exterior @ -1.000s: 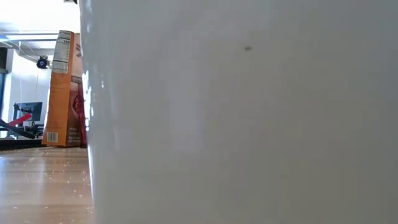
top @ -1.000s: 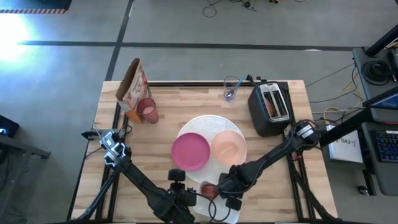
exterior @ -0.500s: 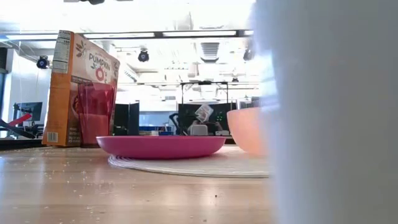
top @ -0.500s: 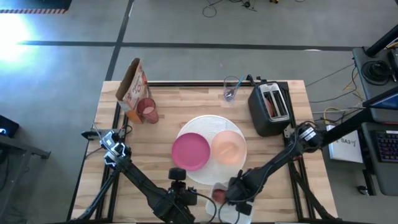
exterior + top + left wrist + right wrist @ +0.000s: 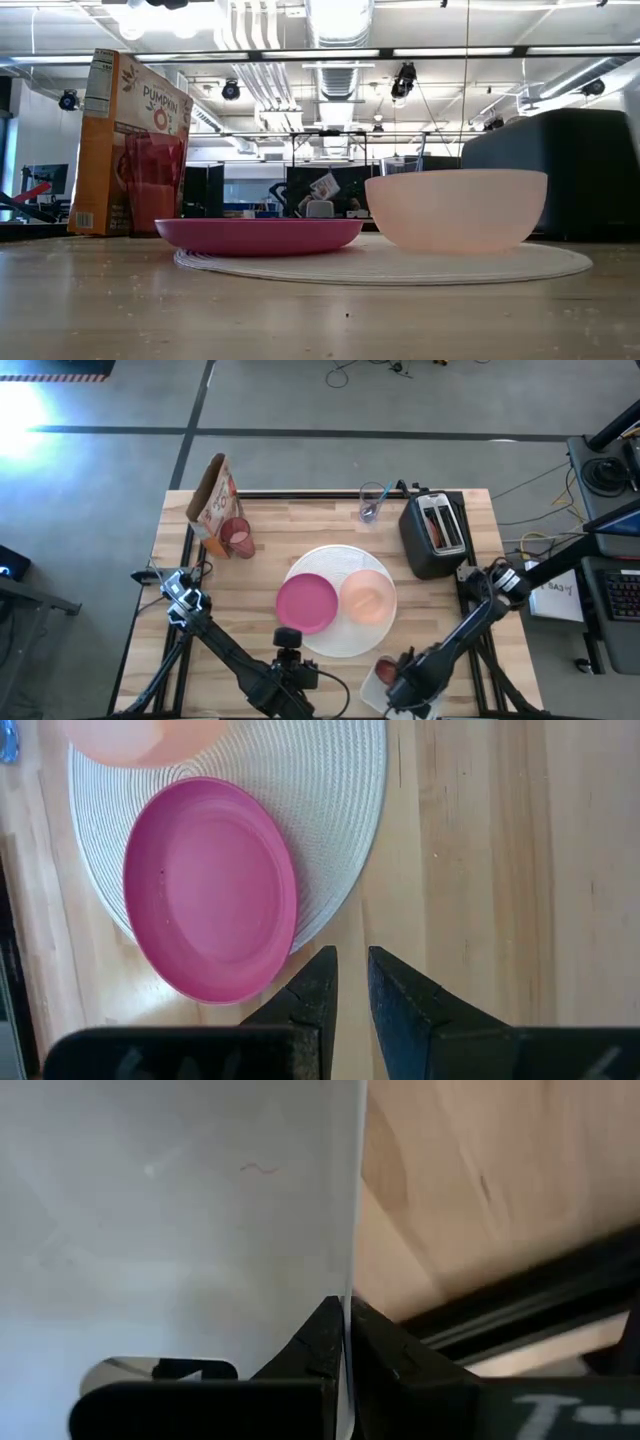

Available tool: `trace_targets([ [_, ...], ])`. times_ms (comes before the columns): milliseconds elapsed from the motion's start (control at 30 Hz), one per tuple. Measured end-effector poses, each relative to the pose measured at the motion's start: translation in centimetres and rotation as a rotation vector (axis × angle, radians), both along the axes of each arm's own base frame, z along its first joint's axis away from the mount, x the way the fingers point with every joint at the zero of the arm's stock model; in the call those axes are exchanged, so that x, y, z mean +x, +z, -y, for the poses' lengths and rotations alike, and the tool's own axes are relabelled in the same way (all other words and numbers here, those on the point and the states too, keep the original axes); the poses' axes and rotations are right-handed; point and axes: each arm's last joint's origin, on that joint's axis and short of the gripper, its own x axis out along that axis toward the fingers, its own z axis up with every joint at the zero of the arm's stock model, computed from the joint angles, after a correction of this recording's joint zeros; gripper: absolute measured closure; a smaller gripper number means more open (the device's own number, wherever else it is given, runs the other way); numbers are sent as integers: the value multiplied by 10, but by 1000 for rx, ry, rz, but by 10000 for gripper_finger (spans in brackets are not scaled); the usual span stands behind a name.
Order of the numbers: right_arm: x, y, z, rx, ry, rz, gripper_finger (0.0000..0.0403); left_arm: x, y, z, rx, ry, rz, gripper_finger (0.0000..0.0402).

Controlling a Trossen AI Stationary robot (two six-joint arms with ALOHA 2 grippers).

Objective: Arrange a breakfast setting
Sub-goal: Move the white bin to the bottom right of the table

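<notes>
Right gripper (image 5: 345,1342), fingers pinching the white tub (image 5: 378,678) wall at lower frame, should carry it level; left gripper (image 5: 350,988) fingers nearly closed, empty

the right gripper (image 5: 400,690) now holds the white tub (image 5: 378,682) further along the desk's near edge, toward its right corner.

Small plate (image 5: 307,603) and bowl (image 5: 368,597) — on placemat
</notes>
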Motion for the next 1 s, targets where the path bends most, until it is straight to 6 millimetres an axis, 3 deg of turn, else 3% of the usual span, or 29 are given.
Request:
trace_targets([
  [467,-35,14,-11,-187,-179,-102,394,-1,6,-2,20,-24,19,359],
  [800,-57,1,-7,-277,-241,-172,394,-1,5,-3,53,-56,18,359],
  [1000,-65,-4,-1,-226,-286,-155,394,-1,7,-4,60,-73,15,359],
])
